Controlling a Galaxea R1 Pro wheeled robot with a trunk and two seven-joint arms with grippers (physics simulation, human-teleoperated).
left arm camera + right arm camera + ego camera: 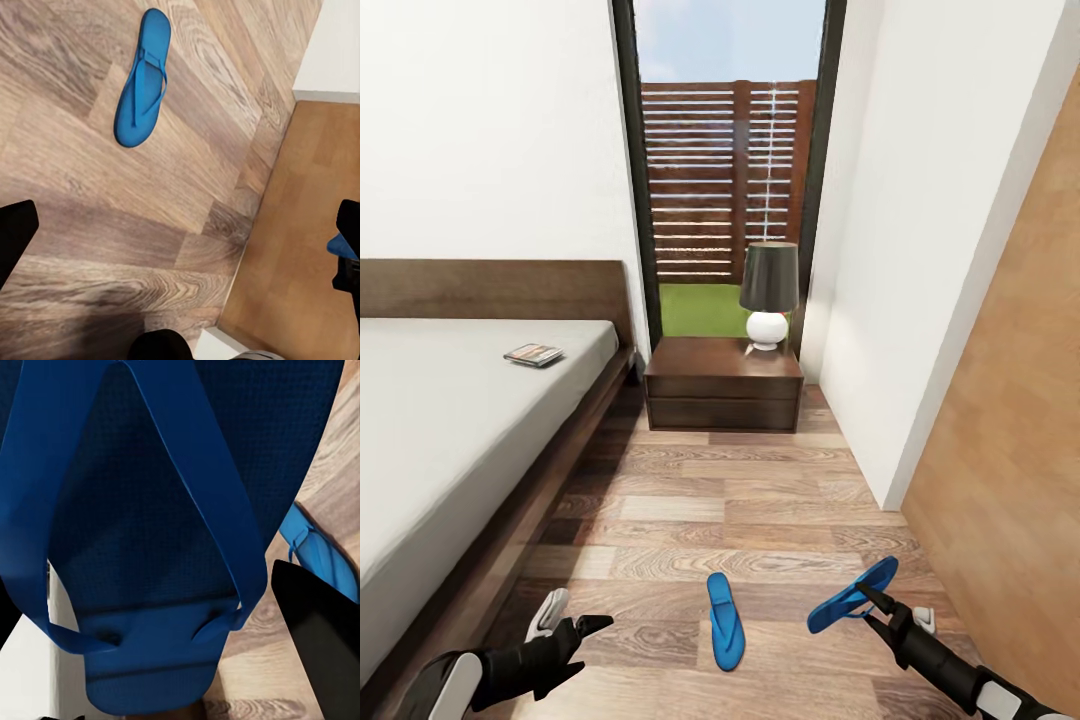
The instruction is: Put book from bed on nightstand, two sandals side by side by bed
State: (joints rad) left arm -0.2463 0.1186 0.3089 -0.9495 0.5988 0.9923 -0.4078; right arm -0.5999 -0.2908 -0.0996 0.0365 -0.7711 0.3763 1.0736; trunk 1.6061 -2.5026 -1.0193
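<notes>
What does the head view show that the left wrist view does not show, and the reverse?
Head view alone: the bed with the book on its mattress, the nightstand carrying a lamp, the window, and the left claw open. Left wrist view alone: a closer look at the floor planks. Both: the sandal lying flat on the floor, and the second sandal held off the floor by the right claw.

Table lamp (768,296), dark shade over round white base, upper centre of the head view. Behind it, a slatted brown wooden fence (725,180) outdoors, a strip of green grass (703,310) below it, pale blue sky (728,40) at the top. Orange-brown wood panel (1010,450) along the right edge.
</notes>
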